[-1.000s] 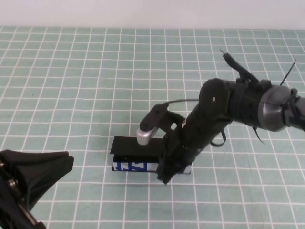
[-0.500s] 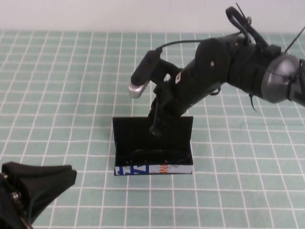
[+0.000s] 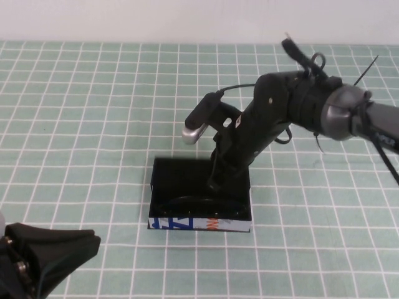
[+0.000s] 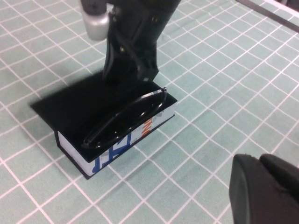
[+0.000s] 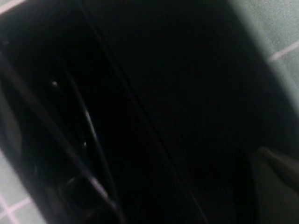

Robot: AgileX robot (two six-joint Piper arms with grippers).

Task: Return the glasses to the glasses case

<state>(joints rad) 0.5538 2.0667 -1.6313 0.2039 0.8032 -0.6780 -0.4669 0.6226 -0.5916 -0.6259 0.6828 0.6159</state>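
Dropping back toward the open glasses case (image 3: 199,199), the right gripper (image 3: 215,180) is hovering over its lid; grip state unclear.
Glasses (image 4: 126,119) are lying inside, light and fragile; the left gripper (image 3: 47,258) is parked, its grip also unclear.

Open glasses case (image 4: 112,135) with the glasses (image 4: 126,120) inside, on a green gridded tabletop (image 4: 224,84).

The case sits left of centre, its white front printed in blue and orange. The right gripper (image 4: 142,70) reaches down from the top of the frame to the case's far edge. The left gripper (image 4: 264,189) shows as a dark shape at lower right, well apart from the case.
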